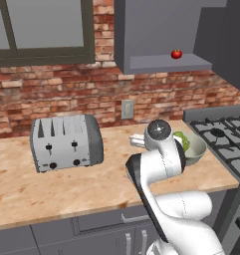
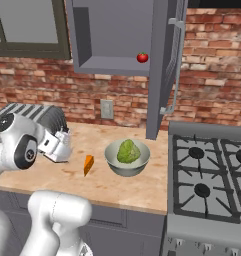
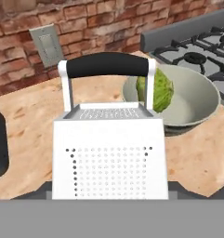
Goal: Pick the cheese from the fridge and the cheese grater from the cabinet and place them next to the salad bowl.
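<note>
My gripper (image 2: 60,148) is shut on the cheese grater (image 3: 111,158), a silver box grater with a black top handle, held just above the counter. The grater (image 2: 56,143) hangs left of the cheese (image 2: 88,164), a small orange wedge lying on the wooden counter. Right of the wedge stands the salad bowl (image 2: 127,159), pale with green leaves; it also sits right behind the grater (image 3: 192,100). In the left base view my arm hides most of the grater (image 1: 137,141) and part of the bowl (image 1: 195,148). The cabinet (image 2: 117,35) hangs above with its door open. The fridge is out of view.
A red tomato (image 2: 142,57) sits on the cabinet's shelf. A silver toaster (image 1: 66,142) stands at the left of the counter. The gas stove (image 2: 212,175) borders the counter on the right. A wall outlet (image 2: 107,108) is set in the brick wall.
</note>
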### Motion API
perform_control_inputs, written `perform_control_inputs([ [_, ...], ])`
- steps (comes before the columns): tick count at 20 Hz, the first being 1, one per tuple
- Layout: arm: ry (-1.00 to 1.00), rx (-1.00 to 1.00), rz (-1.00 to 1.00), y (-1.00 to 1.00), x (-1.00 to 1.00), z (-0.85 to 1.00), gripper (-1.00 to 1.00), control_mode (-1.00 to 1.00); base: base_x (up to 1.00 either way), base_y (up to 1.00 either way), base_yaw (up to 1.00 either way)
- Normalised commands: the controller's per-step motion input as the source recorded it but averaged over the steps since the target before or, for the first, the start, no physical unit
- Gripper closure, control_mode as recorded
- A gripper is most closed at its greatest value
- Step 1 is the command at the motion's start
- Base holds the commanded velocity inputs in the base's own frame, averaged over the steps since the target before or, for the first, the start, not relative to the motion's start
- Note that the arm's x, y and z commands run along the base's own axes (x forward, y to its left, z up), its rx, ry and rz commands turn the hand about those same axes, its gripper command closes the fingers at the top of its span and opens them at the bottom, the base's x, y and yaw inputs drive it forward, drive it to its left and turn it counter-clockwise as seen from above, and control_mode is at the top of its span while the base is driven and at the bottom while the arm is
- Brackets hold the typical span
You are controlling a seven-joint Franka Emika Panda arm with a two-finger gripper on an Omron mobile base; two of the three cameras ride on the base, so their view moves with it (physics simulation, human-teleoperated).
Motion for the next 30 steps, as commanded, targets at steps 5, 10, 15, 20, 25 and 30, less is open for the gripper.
perform_control_inputs([
  [5, 0.0, -0.08, -0.37, 0.0, 0.01, -0.35, 1.0, -1.0, 0.0, 0.0, 0.0],
  [10, 0.0, -0.24, -0.24, 0.0, 0.18, -0.35, 1.0, -1.0, 0.0, 0.0, 0.0],
  [15, 0.0, -0.3, -0.2, 0.0, 0.3, -0.38, 1.0, -1.0, 0.0, 0.0, 0.0],
  [20, 0.0, -0.21, -0.22, 0.0, 0.25, -0.54, 1.0, -1.0, 0.0, 0.0, 0.0],
  [25, 0.0, -0.05, -0.27, -0.01, 0.16, -0.26, 1.0, -1.0, 0.0, 0.0, 0.0],
  [30, 0.0, 0.0, -0.2, 0.0, 0.32, -0.01, 1.0, -1.0, 0.0, 0.0, 0.0],
])
